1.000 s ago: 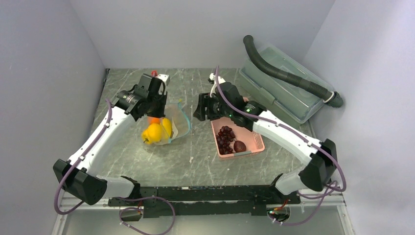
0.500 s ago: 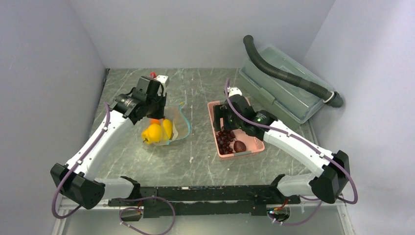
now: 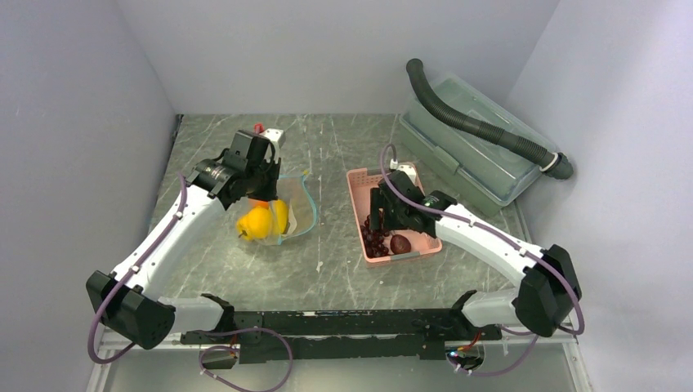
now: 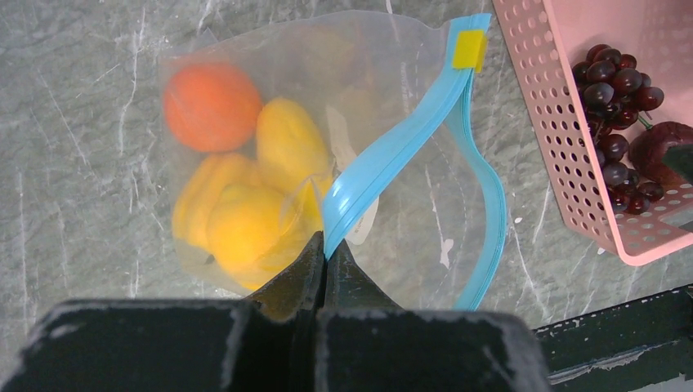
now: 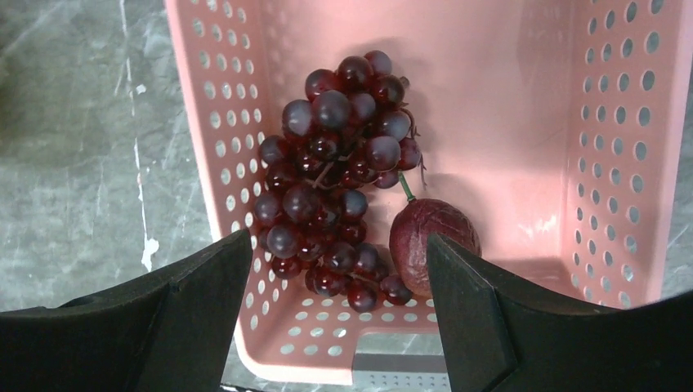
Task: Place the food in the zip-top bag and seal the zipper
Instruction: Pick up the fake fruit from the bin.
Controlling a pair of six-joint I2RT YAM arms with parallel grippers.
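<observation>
The left fingers [image 4: 317, 263] clench the zipper [image 4: 392, 140] of the floppy, slippery zip-top bag [image 4: 359, 73] on the counter [image 4: 73, 204]. The right fingers [image 5: 204, 286] hang released over the grapes [image 5: 335, 171] in the pink basket [image 5: 490, 98]. The grapes are probably light and knobbly, best pinched across the bunch's middle.

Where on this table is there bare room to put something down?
Bare tabletop lies between the bag and the basket, and along the near edge in front of both. The back-right is crowded by the box and hose.
</observation>
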